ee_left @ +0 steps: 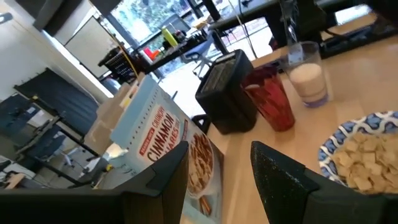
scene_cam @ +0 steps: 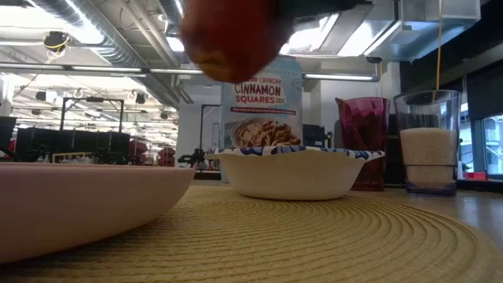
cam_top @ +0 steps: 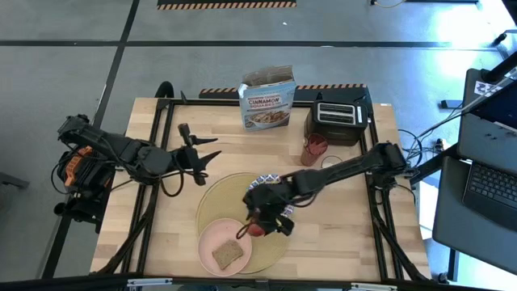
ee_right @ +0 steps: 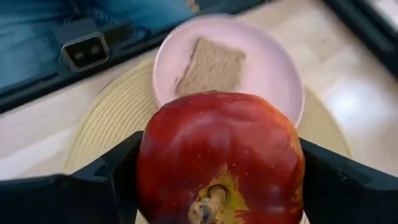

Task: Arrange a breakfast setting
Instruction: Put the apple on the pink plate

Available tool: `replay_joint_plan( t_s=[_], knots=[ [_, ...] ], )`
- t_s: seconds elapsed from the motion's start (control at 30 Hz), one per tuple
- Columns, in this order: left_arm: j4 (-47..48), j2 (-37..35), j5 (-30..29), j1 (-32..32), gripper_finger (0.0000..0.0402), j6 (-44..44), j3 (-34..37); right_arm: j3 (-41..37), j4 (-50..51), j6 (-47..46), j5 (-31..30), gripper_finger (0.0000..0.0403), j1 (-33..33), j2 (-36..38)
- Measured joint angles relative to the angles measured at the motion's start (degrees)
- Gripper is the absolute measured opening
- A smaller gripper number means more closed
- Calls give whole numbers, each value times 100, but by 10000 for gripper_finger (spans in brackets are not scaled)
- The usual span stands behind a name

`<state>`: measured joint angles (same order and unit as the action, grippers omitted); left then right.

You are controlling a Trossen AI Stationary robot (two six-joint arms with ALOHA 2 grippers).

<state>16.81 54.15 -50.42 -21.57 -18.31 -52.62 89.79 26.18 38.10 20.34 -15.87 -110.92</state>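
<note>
Right gripper (cam_top: pixel 257 226) clenched on apple (ee_right: pixel 221 158), held above placemat (cam_top: pixel 212 202) beside plate (ee_right: pixel 273 68) bearing toast (ee_right: pixel 211 65). Left gripper (cam_top: pixel 212 158) released, off placemat.

Bright, even overhead strip lighting; low-view apple (scene_cam: pixel 229 39) blurred close up, window glare behind toaster (ee_left: pixel 227 93).

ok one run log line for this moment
right end effector: holds red apple above placemat, beside pink plate | toast slice: on plate | left end effector: open, idle beside placemat
</note>
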Motion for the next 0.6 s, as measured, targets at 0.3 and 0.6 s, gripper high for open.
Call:
replay_joint_plan(
  t_s=[0.3, 0.6],
  knots=[
    [234, -64, -113, 1, 165, 168, 2, 289, -325, 619, 517, 308, 413, -524],
    [1767, -60, 1459, -144, 165, 2337, 4, 298, -359, 562, 58, 309, 432, -543]
  ],
)
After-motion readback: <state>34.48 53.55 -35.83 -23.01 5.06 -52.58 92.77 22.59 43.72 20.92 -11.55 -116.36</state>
